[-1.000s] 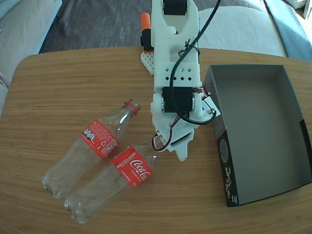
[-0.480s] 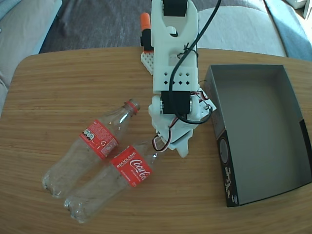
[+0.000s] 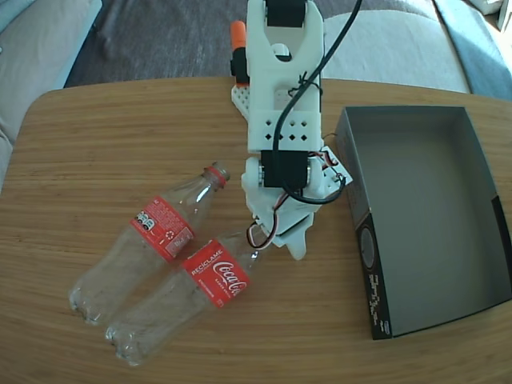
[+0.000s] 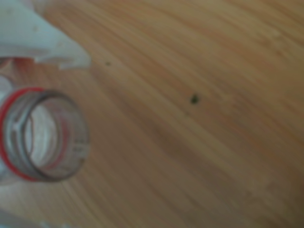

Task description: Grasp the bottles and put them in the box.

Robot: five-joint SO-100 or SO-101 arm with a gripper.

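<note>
Two clear bottles with red labels lie side by side on the wooden table. In the fixed view the upper bottle (image 3: 160, 230) points its red-ringed neck up and to the right. The lower bottle (image 3: 214, 274) has its neck under my white gripper (image 3: 276, 240). In the blurred wrist view, that bottle's open mouth (image 4: 45, 135) sits just below one white finger (image 4: 42, 40), with a small gap between them. The gripper looks open around the neck. The box (image 3: 364, 232), grey inside with black sides, stands to the right of the gripper.
The arm's white base with an orange part (image 3: 238, 36) stands at the table's far edge. A sofa and dark floor lie beyond the table. Bare wood (image 3: 104, 128) spreads left of the arm and in front of the bottles.
The gripper has hardly moved and is still over the lower bottle's neck. Neither bottle nor the box has moved.
</note>
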